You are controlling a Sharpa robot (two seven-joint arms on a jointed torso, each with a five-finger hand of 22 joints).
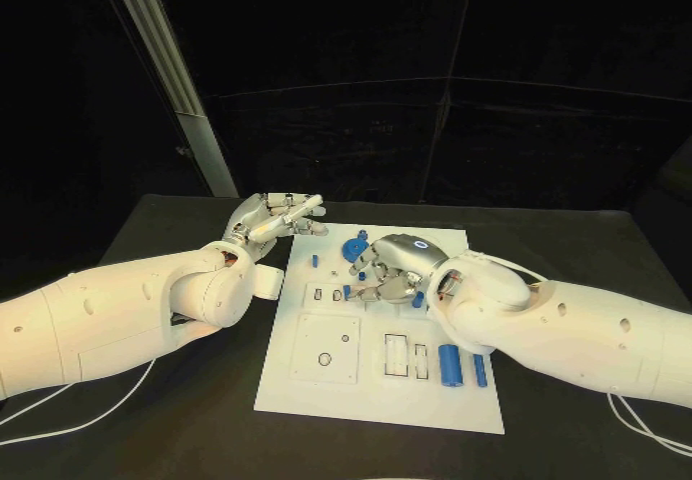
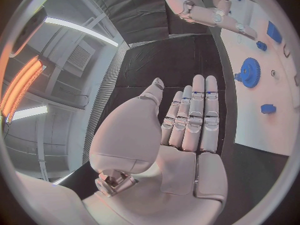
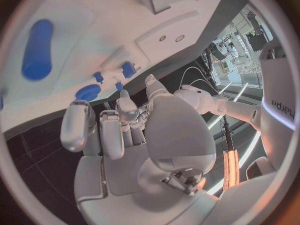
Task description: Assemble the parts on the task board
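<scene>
Assembly on white rectangular task board looks early, most blue parts loose.
Right hand fingers curled over board's middle, grasp unclear; left hand flat, empty, beside board; blue plastic cylinder unplaced; blue gear seated.
</scene>
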